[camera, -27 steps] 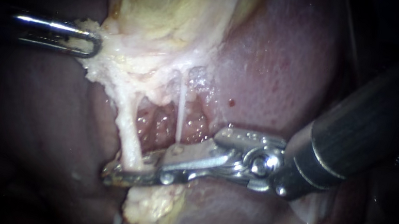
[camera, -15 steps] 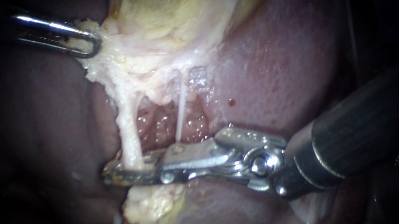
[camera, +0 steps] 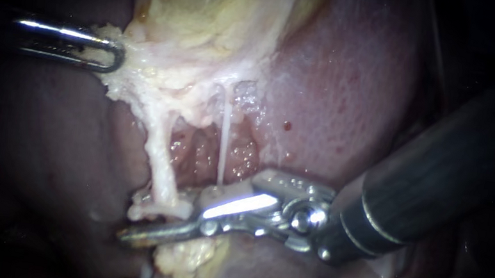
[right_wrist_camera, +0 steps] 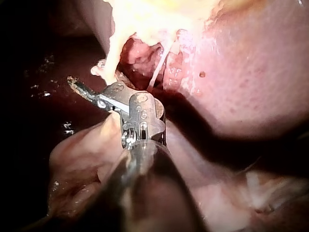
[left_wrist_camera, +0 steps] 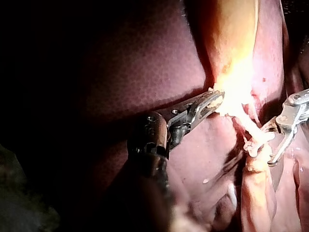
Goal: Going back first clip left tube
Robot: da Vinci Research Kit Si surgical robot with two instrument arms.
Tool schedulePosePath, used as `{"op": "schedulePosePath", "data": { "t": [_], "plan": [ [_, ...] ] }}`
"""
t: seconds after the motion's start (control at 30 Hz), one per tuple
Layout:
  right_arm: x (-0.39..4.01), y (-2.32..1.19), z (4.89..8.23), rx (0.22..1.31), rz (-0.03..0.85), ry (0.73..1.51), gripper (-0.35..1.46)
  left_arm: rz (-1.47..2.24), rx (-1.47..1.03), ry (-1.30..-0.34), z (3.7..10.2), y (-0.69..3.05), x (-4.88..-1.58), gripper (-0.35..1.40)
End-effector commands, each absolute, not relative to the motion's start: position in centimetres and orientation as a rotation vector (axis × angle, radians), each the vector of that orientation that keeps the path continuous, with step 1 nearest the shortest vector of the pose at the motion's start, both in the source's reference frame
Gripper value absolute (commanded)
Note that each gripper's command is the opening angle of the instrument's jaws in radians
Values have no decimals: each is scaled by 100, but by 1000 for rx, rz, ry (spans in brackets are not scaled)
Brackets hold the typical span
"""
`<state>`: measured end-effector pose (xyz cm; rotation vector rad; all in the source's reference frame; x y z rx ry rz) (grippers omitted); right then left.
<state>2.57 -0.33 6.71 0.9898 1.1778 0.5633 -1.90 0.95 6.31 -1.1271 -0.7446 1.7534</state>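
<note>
The left tube (camera: 160, 159), a thick pale strand, runs down from the gallbladder (camera: 213, 11) to fatty tissue below. A thin right tube (camera: 223, 139) hangs beside it. My left instrument (camera: 114, 55) is shut on pale tissue at the gallbladder's lower edge and holds it out to the left; the left wrist view shows the same grip (left_wrist_camera: 217, 96). My right instrument (camera: 148, 225) lies across the lower end of the left tube with a gap between its jaws (left_wrist_camera: 263, 152), one jaw under the tube. I cannot make out a clip on the tube.
Dark red liver (camera: 345, 88) fills the right and lower part of the scene. A raw pink bed (camera: 194, 151) shows between the two tubes. A lump of yellow fat (camera: 185, 263) sits under the right instrument's jaws.
My right instrument has shifted down and a little to the left, so its jaws now sit lower at the left tube's base. The left instrument has held still.
</note>
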Motion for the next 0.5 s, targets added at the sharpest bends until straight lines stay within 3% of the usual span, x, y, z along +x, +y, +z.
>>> {"op": "schedulePosePath", "data": {
  "t": [0.03,0.17,0.3,0.5],
  "plan": [
    [257,-34,678,973,545,1187,50,1753,-1127,-744,631,95,-190,-35],
    [257,-31,704,869,499,1233,50,1753,-1127,-744,631,95,-190,-35],
    [250,-18,718,758,511,1261,50,1753,-1127,-744,631,95,-190,-35],
    [240,-11,724,695,495,1276,50,1753,-1127,-744,630,94,-190,-35]
  ]
}}
